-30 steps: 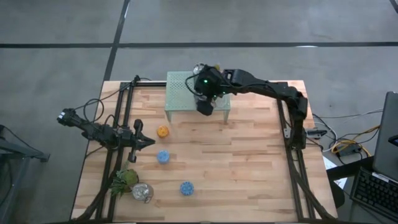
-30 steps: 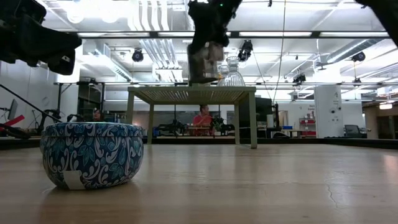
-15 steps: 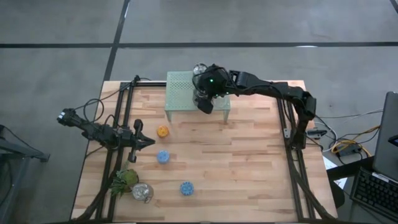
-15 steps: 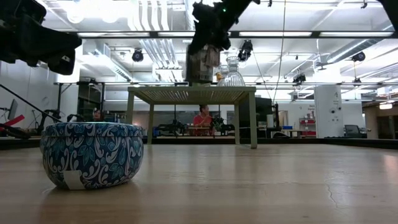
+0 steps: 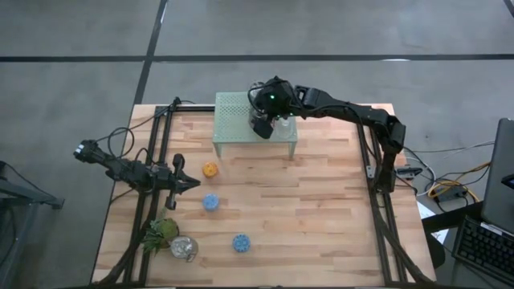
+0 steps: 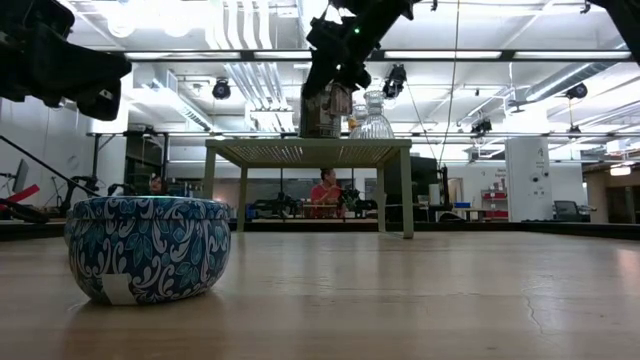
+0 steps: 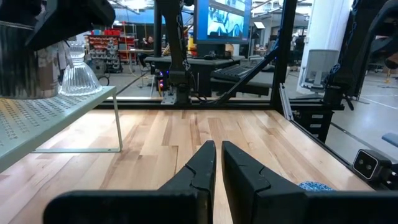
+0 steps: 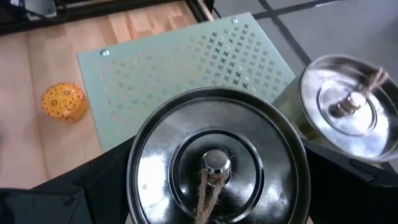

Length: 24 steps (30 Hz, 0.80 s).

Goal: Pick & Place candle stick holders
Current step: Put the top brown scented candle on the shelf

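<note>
My right gripper is over the pale-green mesh stand, open at a silvery metal holder with a knobbed lid. In the low view the holder has its bottom at the stand's top; I cannot tell whether it rests there. A second silvery holder and a clear glass holder stand on the stand beside it. An orange holder and two blue holders sit on the table. My left gripper is shut and empty at the table's left. My right gripper is open at the silvery holder, one finger on each side. The fingers come from above and point down. The holder stays upright, lid up; its wide lid hides the fingertips.
A green leafy plant and a glass holder lie near the table's front left corner. A blue patterned holder is close to the low camera. Black rails run along both sides of the wooden table.
My right gripper has carried the silvery holder toward the table's far edge, farther in over the mesh stand. The holder has stayed upright.
</note>
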Available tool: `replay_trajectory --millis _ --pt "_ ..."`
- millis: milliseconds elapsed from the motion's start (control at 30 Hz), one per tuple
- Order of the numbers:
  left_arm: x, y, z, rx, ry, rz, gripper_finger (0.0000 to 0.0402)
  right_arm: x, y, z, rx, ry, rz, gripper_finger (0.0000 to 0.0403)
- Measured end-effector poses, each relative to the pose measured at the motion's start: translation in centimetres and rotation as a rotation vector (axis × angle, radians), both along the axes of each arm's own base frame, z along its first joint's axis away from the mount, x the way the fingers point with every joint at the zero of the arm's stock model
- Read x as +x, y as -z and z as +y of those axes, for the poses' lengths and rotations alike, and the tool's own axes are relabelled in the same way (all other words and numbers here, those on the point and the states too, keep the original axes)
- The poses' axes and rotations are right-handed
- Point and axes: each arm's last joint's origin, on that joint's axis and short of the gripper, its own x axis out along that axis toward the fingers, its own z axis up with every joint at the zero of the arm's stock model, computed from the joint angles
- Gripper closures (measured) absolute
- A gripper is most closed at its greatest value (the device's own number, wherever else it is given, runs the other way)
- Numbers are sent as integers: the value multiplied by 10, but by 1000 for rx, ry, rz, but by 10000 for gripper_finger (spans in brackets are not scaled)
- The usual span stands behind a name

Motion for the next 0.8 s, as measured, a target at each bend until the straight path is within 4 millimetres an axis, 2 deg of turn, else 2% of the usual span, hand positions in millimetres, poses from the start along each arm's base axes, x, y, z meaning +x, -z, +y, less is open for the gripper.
replay_trajectory --millis 400,800 --pt "0 0 0 0 0 0 371 3 4 -1 -1 22 -26 46" --pt "0 0 0 0 0 0 371 2 12 -5 -10 90 -28 23"
